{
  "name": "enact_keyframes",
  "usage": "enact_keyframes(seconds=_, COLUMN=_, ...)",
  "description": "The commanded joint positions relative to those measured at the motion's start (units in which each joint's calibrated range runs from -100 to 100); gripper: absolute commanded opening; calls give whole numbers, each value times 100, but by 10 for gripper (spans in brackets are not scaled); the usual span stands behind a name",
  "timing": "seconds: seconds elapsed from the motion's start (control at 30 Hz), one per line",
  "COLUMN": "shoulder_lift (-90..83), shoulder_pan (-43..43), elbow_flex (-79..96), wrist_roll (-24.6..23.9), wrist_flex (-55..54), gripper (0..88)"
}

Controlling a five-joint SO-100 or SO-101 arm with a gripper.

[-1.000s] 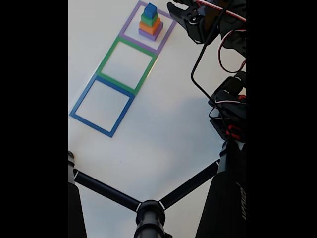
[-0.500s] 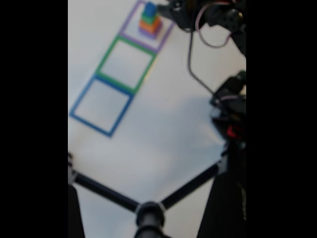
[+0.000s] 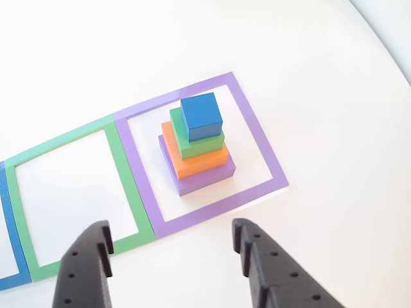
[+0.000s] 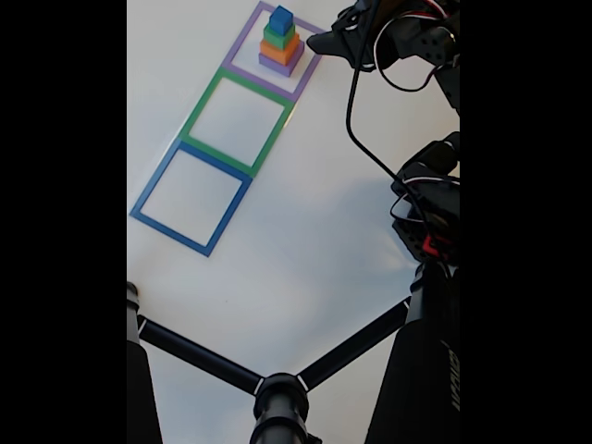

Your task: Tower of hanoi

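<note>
A stack of square blocks stands inside the purple square outline: a purple block at the bottom, then orange, green and a small blue cube on top. In the fixed view the same stack sits in the purple outline at the top. My gripper is open, its two black fingers spread wide just short of the stack with nothing between them. In the fixed view the gripper hovers right of the stack.
A green square outline and a blue square outline lie in a row with the purple one; nothing sits inside them. Black stand legs cross the bottom of the fixed view. The arm's base and cables occupy the right side.
The gripper has swung down and left toward the stack of blocks. The blocks have not moved.
</note>
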Motion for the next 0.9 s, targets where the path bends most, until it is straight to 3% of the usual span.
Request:
enact_keyframes(seconds=0.0, shoulder_lift=-583, shoulder_pan=6, elbow_flex=752, wrist_roll=90, wrist_flex=-816, gripper=227)
enact_keyframes(seconds=0.2, shoulder_lift=-1019, shoulder_pan=92, elbow_flex=2398, wrist_roll=90, wrist_flex=-2638, gripper=210)
enact_keyframes(seconds=0.4, shoulder_lift=-817, shoulder_pan=275, elbow_flex=4016, wrist_roll=90, wrist_flex=-5359, gripper=215)
enact_keyframes(seconds=0.87, shoulder_lift=1363, shoulder_pan=773, elbow_flex=4552, wrist_roll=90, wrist_flex=-8606, gripper=253)
